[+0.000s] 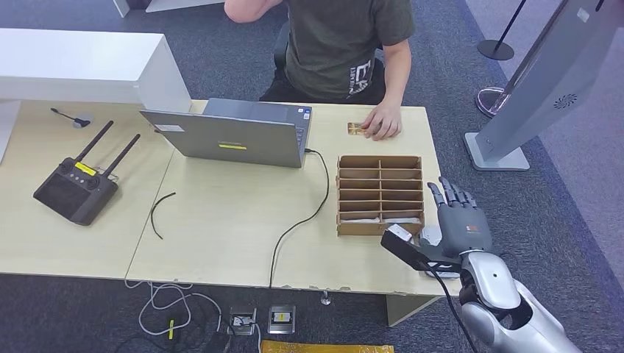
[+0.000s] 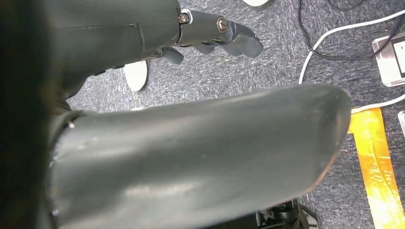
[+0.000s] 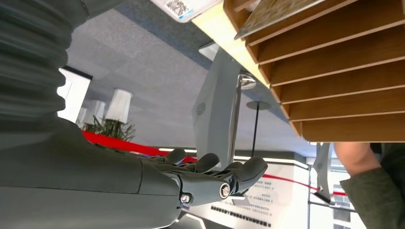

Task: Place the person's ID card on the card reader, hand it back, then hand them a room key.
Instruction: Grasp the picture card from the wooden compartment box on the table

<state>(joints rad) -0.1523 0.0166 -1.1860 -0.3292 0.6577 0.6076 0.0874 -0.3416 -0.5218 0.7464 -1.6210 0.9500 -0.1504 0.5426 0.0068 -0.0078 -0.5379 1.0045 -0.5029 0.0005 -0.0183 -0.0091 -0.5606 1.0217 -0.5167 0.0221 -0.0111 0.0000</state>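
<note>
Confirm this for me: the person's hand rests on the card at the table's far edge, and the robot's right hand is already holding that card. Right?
Not quite. In the head view the person's hand does rest on the card at the table's far edge, but the right hand holds nothing: it hovers open beside the wooden organizer, away from the card.

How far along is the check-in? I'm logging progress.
Nothing looks done yet. The small tan ID card lies on the light wooden table under the person's hand. The robot's right hand is empty, fingers apart, beside the brown cardboard compartment tray; the left hand hangs over carpet. Reading, returning and the key remain.
</note>
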